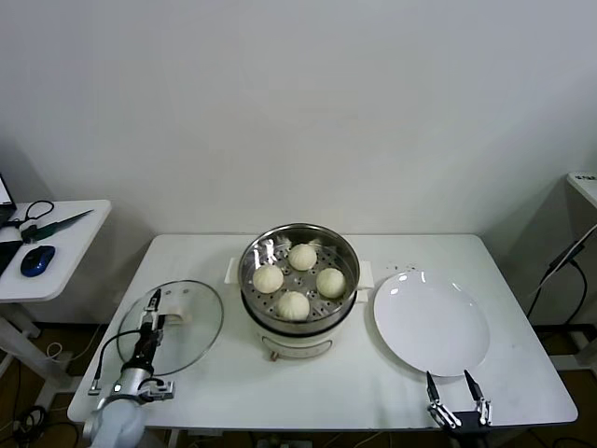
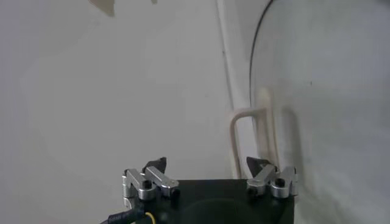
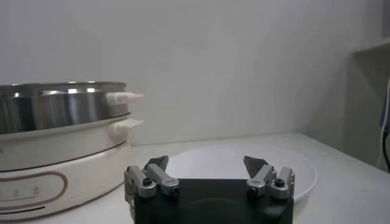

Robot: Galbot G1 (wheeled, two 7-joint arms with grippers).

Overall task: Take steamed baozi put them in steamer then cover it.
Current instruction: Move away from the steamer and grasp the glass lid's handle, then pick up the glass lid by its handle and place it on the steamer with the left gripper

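Observation:
The steel steamer [image 1: 298, 322] stands mid-table, uncovered, and also shows in the right wrist view [image 3: 61, 115]. Four cream-white baozi sit on its perforated tray: one at the back [image 1: 302, 257], one left [image 1: 268, 278], one right [image 1: 330, 282], one in front [image 1: 293, 305]. The glass cover [image 1: 196, 336] lies flat on the table left of the steamer. My left gripper [image 1: 152, 313] is open just above the cover's left part. In the left wrist view [image 2: 207, 163] the cover's cream handle [image 2: 247, 122] lies just ahead of the jaws. My right gripper [image 1: 449, 381] is open and empty near the front edge.
An empty white plate [image 1: 431, 322] lies right of the steamer, just beyond my right gripper, and also shows in the right wrist view [image 3: 244, 164]. A side table [image 1: 65, 243] with a blue mouse [image 1: 37, 261] and cables stands at the far left.

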